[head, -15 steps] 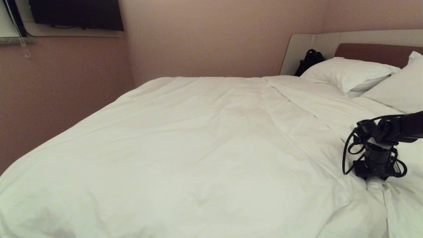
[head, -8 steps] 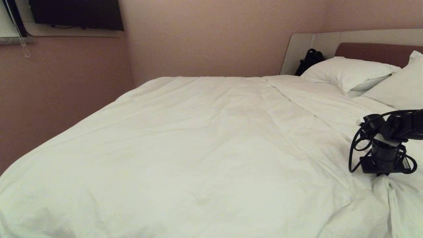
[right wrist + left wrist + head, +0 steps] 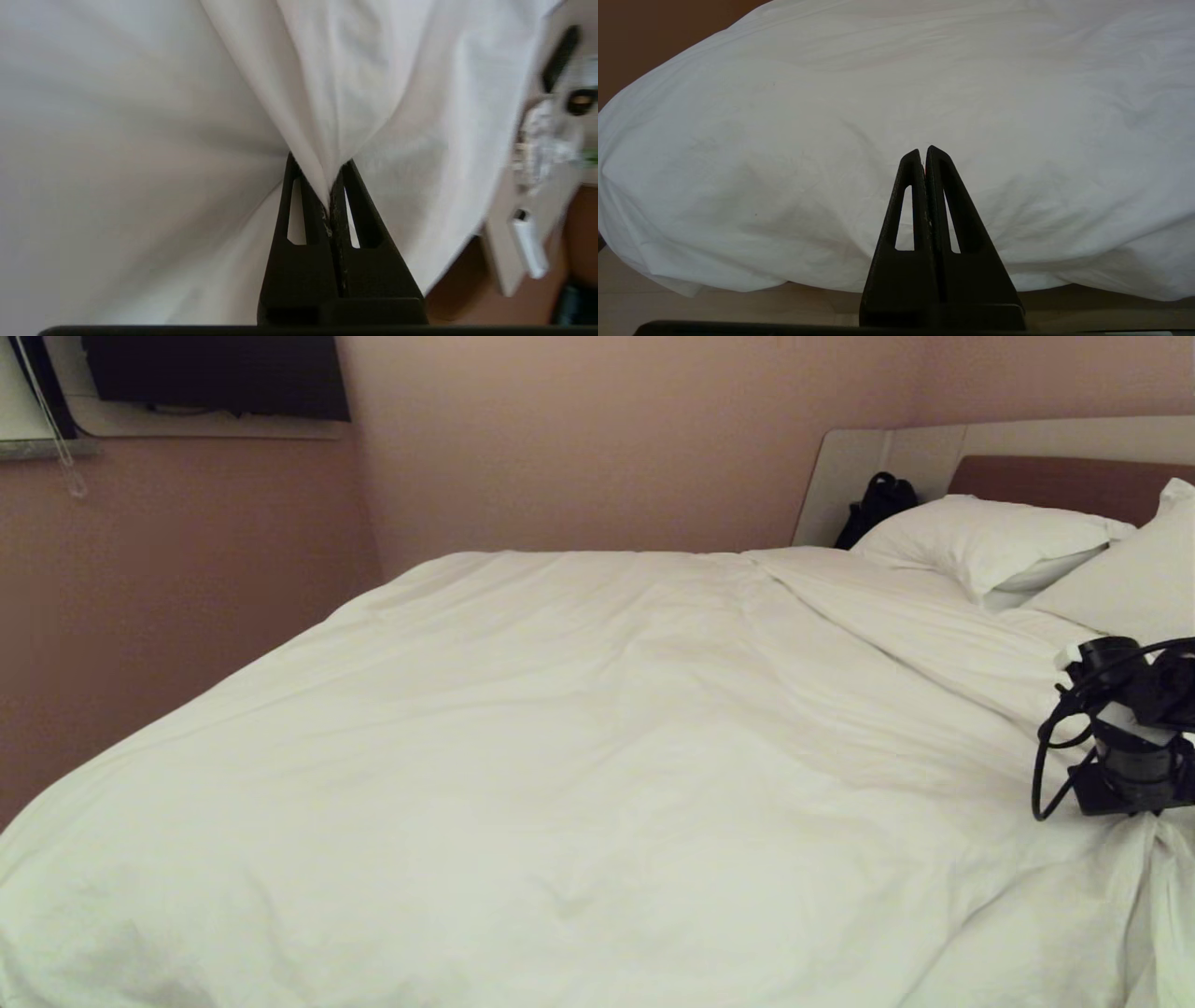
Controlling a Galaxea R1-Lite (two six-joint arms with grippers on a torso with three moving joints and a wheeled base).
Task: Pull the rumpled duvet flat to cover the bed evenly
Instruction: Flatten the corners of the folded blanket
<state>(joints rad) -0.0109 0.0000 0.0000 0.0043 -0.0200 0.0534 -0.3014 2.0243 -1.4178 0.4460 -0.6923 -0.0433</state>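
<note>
Head view, sweeping from the left: a dark screen point(image 3: 215, 378) hangs on the pinkish wall, and below it the duvet point(image 3: 560, 756) spreads white and softly creased across nearly the whole bed point(image 3: 1064, 485), draping over the near-left corner. Further right, its fabric gathers into a pulled-up peak at the right edge of the picture, and there sits the right gripper point(image 3: 1146, 814), pointing down with a pinch of duvet rising to it. The right wrist view confirms it: the jaws are clamped together on a fold of the white duvet point(image 3: 322, 140), cloth fanning out from the fingertips. Behind, two white pillows point(image 3: 980, 541) lean at the headboard, with a black bag point(image 3: 873, 504) tucked beside them. The left gripper point(image 3: 923, 151) is out of the head view; its own camera shows its fingers pressed together on nothing, held out over the duvet near its overhanging edge point(image 3: 784, 140).
</note>
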